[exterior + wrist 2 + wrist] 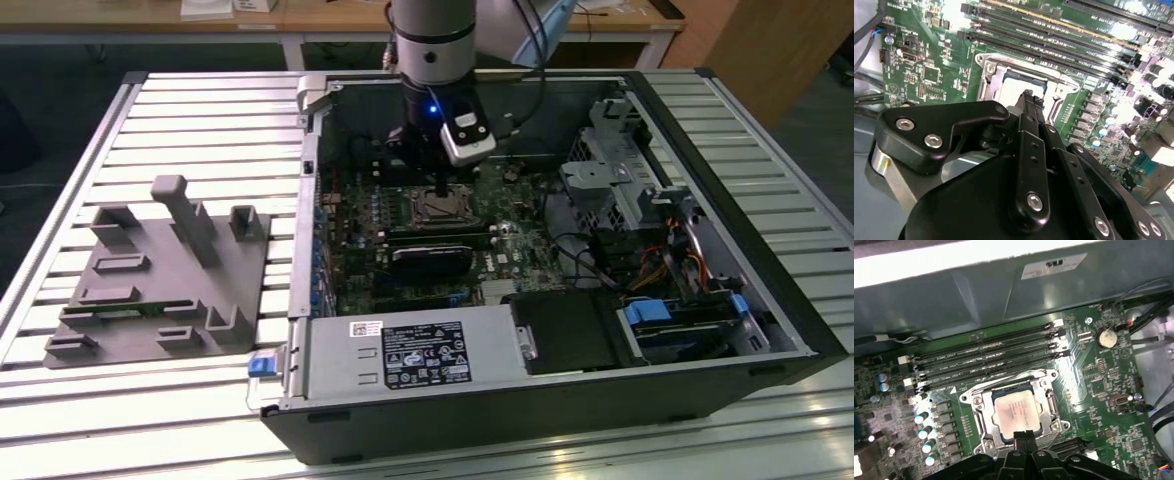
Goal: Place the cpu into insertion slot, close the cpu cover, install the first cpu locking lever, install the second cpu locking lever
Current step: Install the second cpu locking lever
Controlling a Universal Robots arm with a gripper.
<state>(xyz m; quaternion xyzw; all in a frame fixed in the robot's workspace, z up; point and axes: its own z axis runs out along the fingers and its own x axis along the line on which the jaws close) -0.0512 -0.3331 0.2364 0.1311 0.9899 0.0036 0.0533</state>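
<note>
My fingers (1023, 436) pressed together, I hover at the socket's edge; the cpu (1016, 411) sits in the slot (985, 427) mid-board (1104, 385), cover (1050, 402) down around it.

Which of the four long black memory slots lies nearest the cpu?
The one bordering the socket, last in the row counting from the case wall. The cpu sits right beside it; the pincer hovers at the socket's opposite edge.

The cpu (1017, 410) sits in the insertion slot (985, 425); the cpu cover (1050, 402) frames it, memory slots (989, 360) just beside, tool (1022, 436) directly above.
</note>
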